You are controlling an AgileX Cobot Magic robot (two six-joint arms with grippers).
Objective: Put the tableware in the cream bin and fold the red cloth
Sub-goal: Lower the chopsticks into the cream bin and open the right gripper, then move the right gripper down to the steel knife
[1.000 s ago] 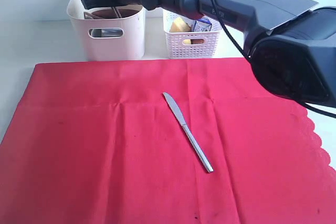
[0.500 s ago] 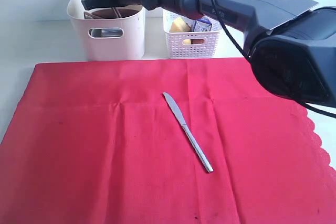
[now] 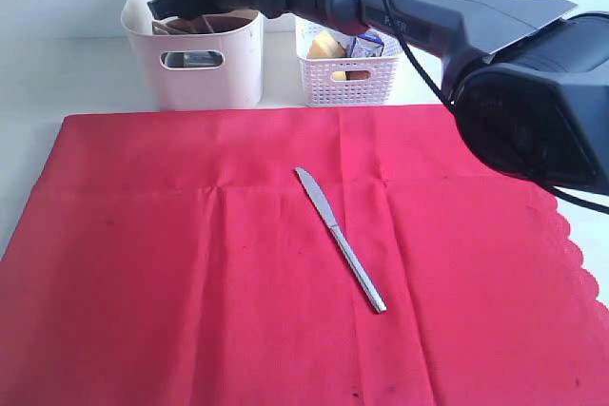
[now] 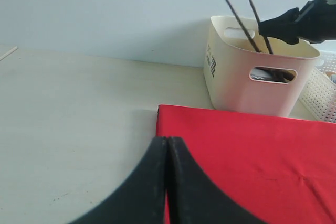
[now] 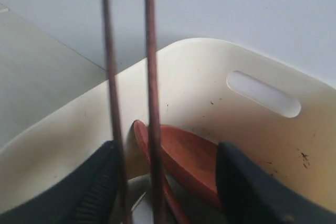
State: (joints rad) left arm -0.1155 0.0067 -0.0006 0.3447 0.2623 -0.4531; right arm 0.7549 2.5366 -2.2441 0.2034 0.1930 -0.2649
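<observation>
A right arm reaches across to the far left of the scene, its right fingers (image 5: 247, 182) poised over the open top of a cream bin (image 3: 205, 83); the fingers are spread apart, and two dark chopsticks (image 5: 150, 51) stand between them, leaning up out of the bin; the sticks look loose in the gap rather than pinched, though one runs close along one finger; the left fingers (image 4: 152, 182) are pressed together with nothing between them, held well short of the far left corner of a red cloth (image 3: 190, 263); the cloth lies spread flat across the table in front of the bin; one piece of tableware is not yet in the bin, a silver knife (image 3: 340, 238) near the middle of the cloth, a little right of centre; its long axis runs diagonally, blade tip towards the bin, handle towards the near right; it lies well apart from both sets of fingers; the right arm probably has the easier reach, since the handle points to its side.
</observation>
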